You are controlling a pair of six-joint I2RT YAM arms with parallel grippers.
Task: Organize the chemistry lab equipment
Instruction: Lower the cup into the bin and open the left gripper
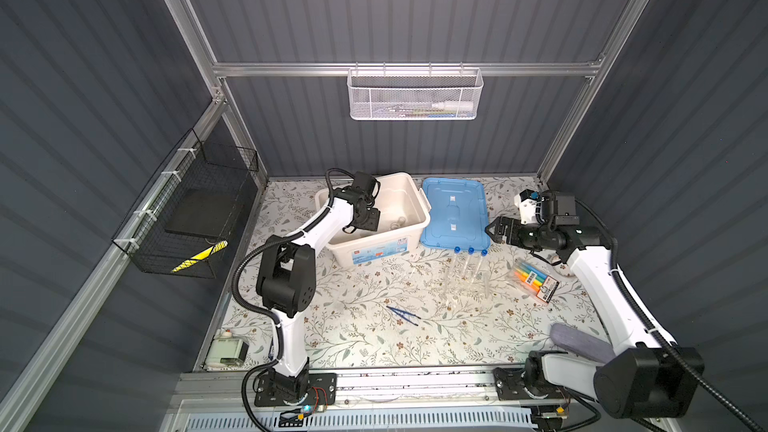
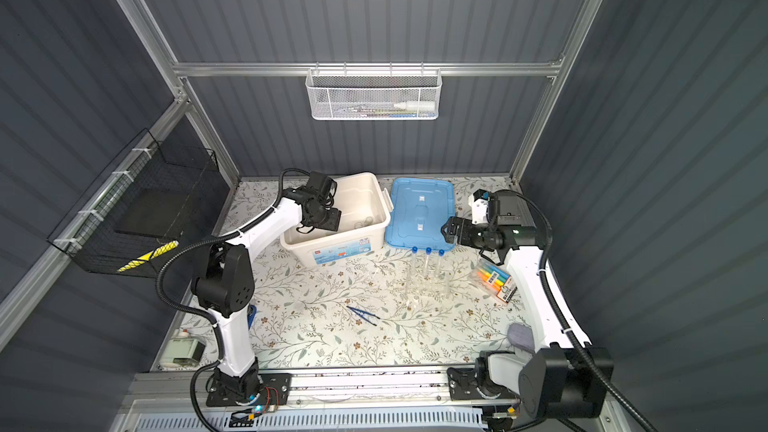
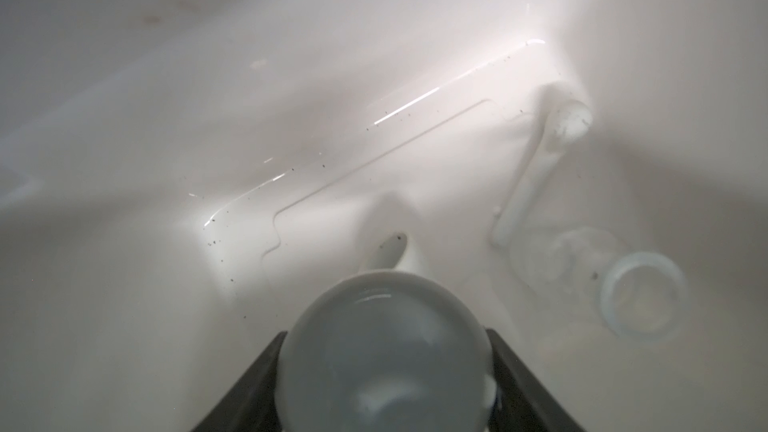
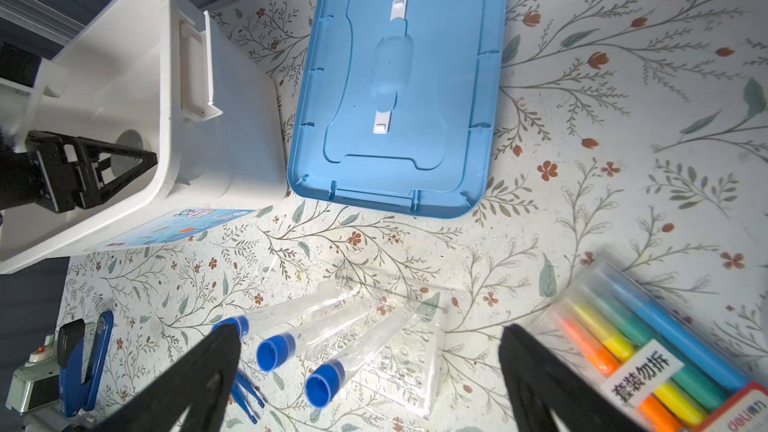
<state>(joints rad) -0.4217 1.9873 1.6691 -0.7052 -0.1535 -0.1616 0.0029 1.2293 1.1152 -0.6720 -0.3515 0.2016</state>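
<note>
In the white bin [image 1: 345, 253] at centre frame the left gripper [image 1: 368, 222] pinches a small white dish [image 3: 382, 351] — white rod [image 3: 528, 168] and clear flask [image 3: 602, 280] nearby — while the right gripper [image 1: 494, 229], spread, hovers right of centre.

- The white bin [image 3: 166, 76] is showing smooth, glossy plastic, its floor catching bright streaks
- The white dish [image 3: 382, 351] is gleaming like glazed ceramic
- The white rod [image 3: 532, 176] is looking duller, its rounded end speckled
- The small clear flask [image 3: 582, 259] is looking transparent, glass or plastic
- The blue lid [image 4: 395, 76] is showing smooth plastic with a soft sheen
- The test tubes [image 4: 328, 328] and rack [image 4: 415, 371] are looking clear and glossy
- The table cover [image 4: 623, 118] is looking matt, flower-printed and scuffed
- The highlighter pack [image 4: 648, 338] is shining as clear plastic under a paper label
</note>
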